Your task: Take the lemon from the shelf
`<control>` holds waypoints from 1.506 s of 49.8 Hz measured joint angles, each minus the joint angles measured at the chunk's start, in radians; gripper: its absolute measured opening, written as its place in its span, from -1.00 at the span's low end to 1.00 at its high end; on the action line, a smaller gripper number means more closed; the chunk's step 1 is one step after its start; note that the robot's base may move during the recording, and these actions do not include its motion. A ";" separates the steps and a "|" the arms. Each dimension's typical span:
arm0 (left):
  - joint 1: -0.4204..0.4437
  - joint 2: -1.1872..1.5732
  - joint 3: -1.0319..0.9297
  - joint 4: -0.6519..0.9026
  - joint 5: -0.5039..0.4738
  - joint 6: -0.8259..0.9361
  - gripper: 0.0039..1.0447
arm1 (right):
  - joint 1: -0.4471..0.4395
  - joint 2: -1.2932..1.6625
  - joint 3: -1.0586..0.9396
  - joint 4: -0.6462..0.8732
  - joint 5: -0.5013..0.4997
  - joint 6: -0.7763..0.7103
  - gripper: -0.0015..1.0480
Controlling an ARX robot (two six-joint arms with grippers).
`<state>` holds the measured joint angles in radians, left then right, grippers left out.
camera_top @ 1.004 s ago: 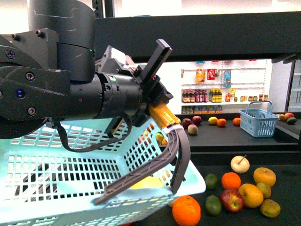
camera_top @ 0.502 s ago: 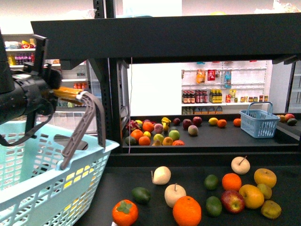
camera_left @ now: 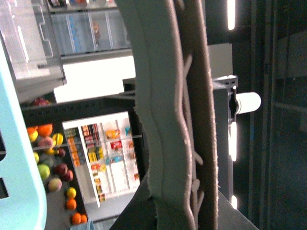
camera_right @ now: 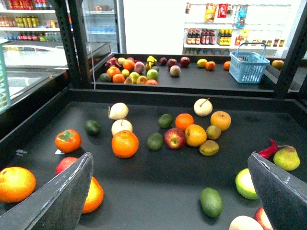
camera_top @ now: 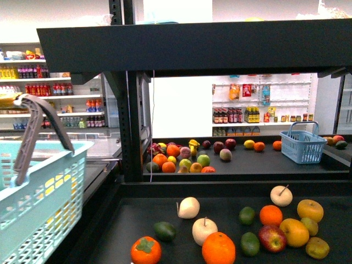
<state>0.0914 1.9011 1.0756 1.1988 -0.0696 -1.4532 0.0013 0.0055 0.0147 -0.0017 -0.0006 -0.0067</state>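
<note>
- While hovering over the shelf (camera_right: 158, 177), the right gripper (camera_right: 168, 191) is holding its jaws wide apart.
- The left gripper (camera_top: 6, 99) is barely showing beside the basket handle (camera_top: 33, 118); I cannot tell its state.
- Something yellow, possibly the lemon (camera_top: 52, 190), is showing through the basket (camera_top: 33, 225).

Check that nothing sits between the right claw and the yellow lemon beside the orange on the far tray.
The open right claw hangs over the near tray, and the lemon lies on the far tray. Between them are an orange, a pale apple and the near tray's back rim. All sit low, so a raised reach probably clears them.
</note>
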 joint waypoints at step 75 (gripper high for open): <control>0.111 -0.077 -0.155 0.015 0.252 0.169 0.86 | 0.000 0.000 0.000 0.000 0.000 0.000 0.85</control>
<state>0.2024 1.8236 0.9203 1.2137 0.1825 -1.2842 0.0013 0.0055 0.0147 -0.0017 -0.0006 -0.0067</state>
